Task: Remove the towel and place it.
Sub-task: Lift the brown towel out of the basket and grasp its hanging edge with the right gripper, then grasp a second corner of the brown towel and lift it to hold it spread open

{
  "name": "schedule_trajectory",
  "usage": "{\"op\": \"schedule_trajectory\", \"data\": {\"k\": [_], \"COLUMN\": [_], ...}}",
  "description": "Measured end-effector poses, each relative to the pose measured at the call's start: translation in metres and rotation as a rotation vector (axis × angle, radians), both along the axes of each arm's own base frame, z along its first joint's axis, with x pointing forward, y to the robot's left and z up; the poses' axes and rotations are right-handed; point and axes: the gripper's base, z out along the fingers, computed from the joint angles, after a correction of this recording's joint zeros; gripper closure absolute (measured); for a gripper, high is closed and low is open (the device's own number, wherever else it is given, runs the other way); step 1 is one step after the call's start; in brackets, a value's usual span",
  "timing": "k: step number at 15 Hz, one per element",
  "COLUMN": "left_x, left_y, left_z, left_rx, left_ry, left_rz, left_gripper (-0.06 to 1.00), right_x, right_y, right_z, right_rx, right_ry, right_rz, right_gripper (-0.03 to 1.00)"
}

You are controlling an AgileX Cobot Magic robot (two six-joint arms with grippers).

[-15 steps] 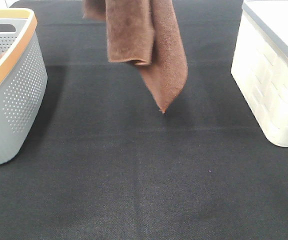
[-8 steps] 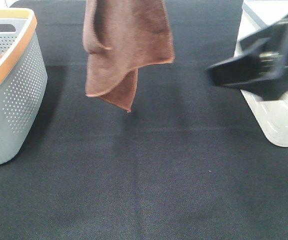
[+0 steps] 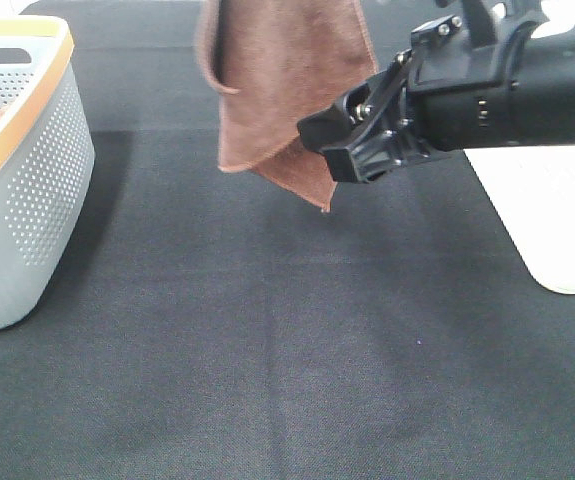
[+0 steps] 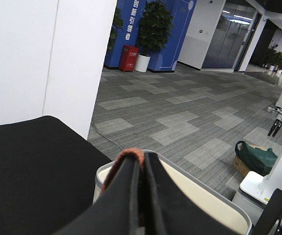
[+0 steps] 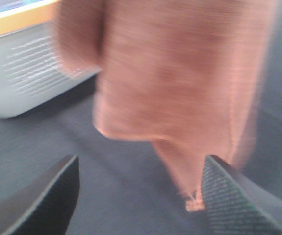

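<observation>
Towel (image 3: 287, 90) hangs clear above woven black mat (image 3: 267, 380); left gripper (image 4: 143, 161) pinches its terry hem; right gripper (image 5: 141, 169) spread, flanking pointed corner.

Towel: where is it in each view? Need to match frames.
Exterior high: towel hangs top centre, beside the right gripper.
Left wrist: only its reddish edge, pinched in the shut left gripper.
Right wrist: blurred, close ahead of the open fingers.
Shared landmark: grey basket, in exterior high and right wrist only.

surface: black table (image 3: 267, 380) | left: grey basket (image 3: 37, 190) | right: white bin (image 3: 557, 225)
</observation>
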Motion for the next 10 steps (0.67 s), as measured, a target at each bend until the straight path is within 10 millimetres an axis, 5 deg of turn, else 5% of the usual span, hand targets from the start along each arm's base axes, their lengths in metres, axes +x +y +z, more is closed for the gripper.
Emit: {"op": "schedule_trajectory", "data": {"k": [8, 10], "left_x": [0.001, 0.000], "left_y": [0.000, -0.001], "left_z": [-0.001, -0.001], "left_rx": [-0.002, -0.003], "left_ry": [0.004, 0.005], "left_rz": [-0.001, -0.002], "left_gripper": [0.94, 0.94], "right_x": [0.022, 0.022], "right_y": [0.014, 0.015], "right_z": [-0.001, -0.002], "right_rx": [0.001, -0.002], "right_ry": [-0.007, 0.001], "right_rz": [-0.022, -0.016], "right_gripper": [0.31, 0.44]}}
